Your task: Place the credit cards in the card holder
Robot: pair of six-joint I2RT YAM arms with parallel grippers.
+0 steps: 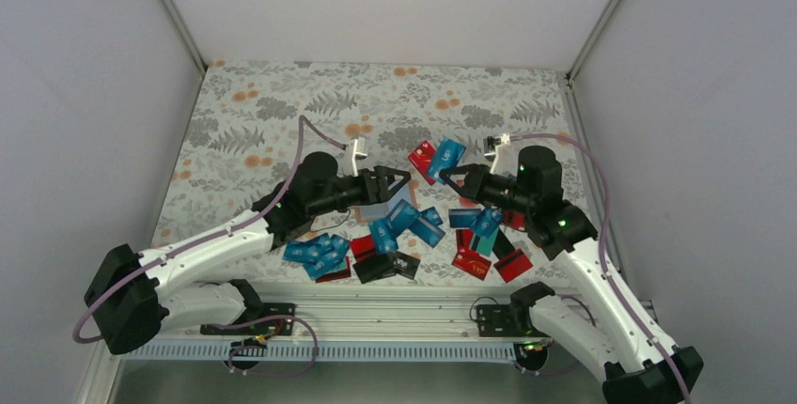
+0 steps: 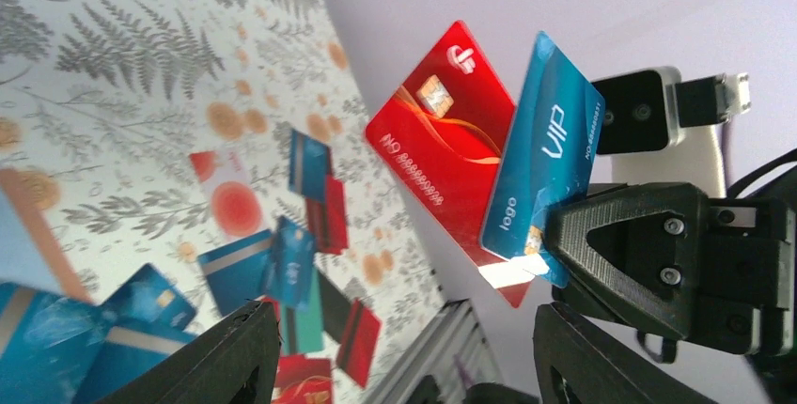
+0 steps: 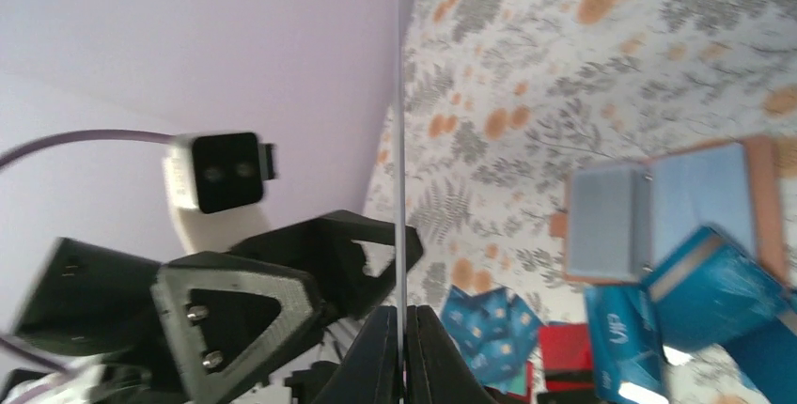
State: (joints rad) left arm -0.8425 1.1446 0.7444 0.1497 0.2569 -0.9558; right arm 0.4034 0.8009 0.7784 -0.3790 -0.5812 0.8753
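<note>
My right gripper (image 1: 449, 177) is shut on a red card (image 2: 434, 146) and a blue card marked "VIP" (image 2: 548, 155), held together in the air; they show edge-on in the right wrist view (image 3: 401, 132) between shut jaws (image 3: 402, 315). My left gripper (image 1: 393, 181) is open and empty, facing the held cards, its fingertips (image 2: 226, 352) wide apart. The card holder (image 3: 663, 207) lies open on the table, tan-pink outside and pale blue inside, just below my left gripper (image 1: 383, 209). Several blue, red and black cards (image 1: 406, 221) lie scattered near it.
More cards lie in clusters at the front: blue ones (image 1: 320, 252), black ones (image 1: 387, 266), red ones (image 1: 473, 260). A metal rail (image 1: 395, 305) runs along the near table edge. White walls close in the left, right and back sides.
</note>
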